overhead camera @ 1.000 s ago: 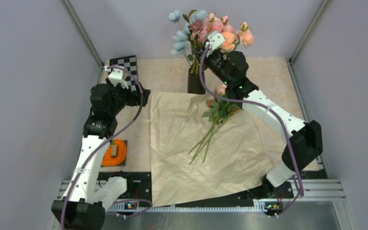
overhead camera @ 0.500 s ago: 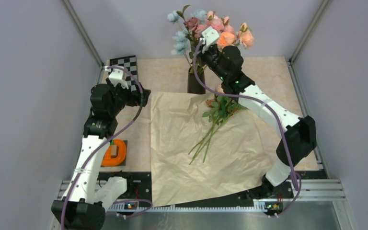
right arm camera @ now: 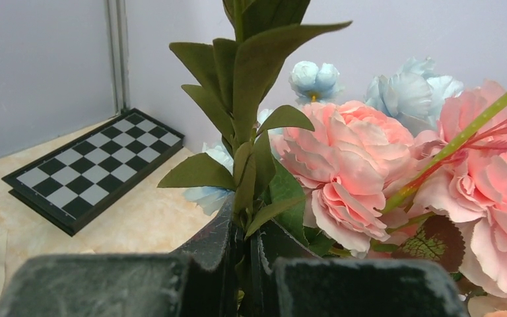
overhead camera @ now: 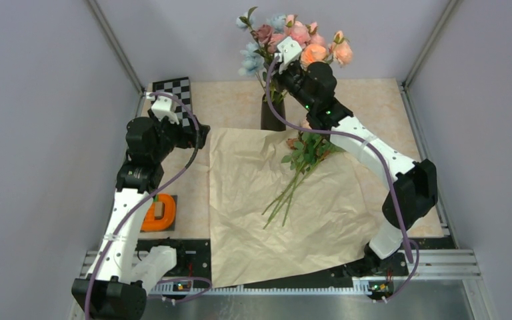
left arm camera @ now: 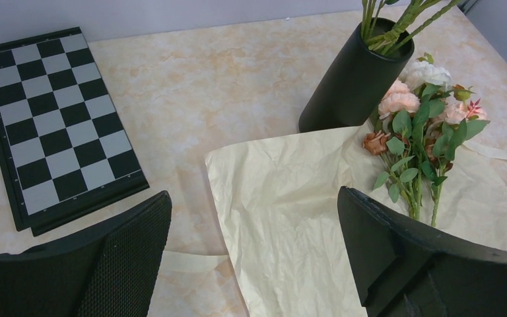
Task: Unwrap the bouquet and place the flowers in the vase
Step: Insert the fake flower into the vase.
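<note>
At the top centre of the overhead view, the right hand is pinched tight on a leafy green stem above the black vase. The left hand hangs at the left with its jaws wide, holding nothing. The flowers lie mid-frame on the spread paper.

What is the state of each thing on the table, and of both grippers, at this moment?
vase: upright, stems standing in it.
wrapping paper: unfolded, lying flat.
loose flowers: lying on the wrapping paper, outside the vase.
right gripper: shut on the leafy stem.
leafy stem: upright, its lower end hidden.
left gripper: open, holding nothing.
chessboard: lying flat, no pieces on it.
</note>
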`<state>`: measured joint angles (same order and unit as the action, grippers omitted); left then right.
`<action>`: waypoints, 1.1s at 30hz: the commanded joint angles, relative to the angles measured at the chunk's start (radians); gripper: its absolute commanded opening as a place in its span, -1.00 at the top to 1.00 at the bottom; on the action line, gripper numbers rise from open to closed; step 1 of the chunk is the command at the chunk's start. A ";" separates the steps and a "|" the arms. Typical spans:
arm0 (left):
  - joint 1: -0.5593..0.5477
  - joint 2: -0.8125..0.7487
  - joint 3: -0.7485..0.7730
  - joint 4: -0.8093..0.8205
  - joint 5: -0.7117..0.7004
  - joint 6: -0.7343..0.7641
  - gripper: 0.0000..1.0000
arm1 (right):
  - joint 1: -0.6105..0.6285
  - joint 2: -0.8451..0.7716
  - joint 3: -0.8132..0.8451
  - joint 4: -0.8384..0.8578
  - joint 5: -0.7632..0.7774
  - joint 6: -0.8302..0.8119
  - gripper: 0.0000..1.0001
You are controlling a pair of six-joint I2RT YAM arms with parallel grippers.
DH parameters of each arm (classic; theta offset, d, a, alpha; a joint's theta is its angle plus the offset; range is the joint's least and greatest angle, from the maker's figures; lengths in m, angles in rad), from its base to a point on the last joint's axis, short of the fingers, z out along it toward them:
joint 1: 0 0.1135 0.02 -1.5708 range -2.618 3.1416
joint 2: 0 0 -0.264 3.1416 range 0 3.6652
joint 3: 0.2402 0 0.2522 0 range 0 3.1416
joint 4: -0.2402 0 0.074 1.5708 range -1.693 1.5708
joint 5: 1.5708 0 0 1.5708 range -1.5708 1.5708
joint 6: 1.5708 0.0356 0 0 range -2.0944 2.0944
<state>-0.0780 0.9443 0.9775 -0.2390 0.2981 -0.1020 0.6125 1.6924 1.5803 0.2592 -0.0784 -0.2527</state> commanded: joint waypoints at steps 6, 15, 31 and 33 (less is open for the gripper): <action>0.006 -0.022 -0.005 0.047 0.018 -0.009 -0.97 | 0.001 0.002 0.041 -0.057 0.013 -0.011 1.00; 0.006 -0.029 -0.007 0.052 0.024 -0.013 -0.97 | 0.001 0.002 -0.021 -0.011 0.024 0.045 1.00; 0.006 -0.030 -0.011 0.058 0.030 -0.020 -0.97 | 0.031 -0.038 -0.035 0.059 0.214 -0.104 1.00; 0.006 -0.027 -0.010 0.058 0.031 -0.021 -0.97 | 0.040 -0.027 -0.029 0.060 0.227 -0.140 1.00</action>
<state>-0.0780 0.9314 0.9722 -0.2329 0.3172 -0.1074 0.6254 1.6711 1.5543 0.2840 0.0898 -0.3004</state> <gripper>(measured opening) 0.986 0.025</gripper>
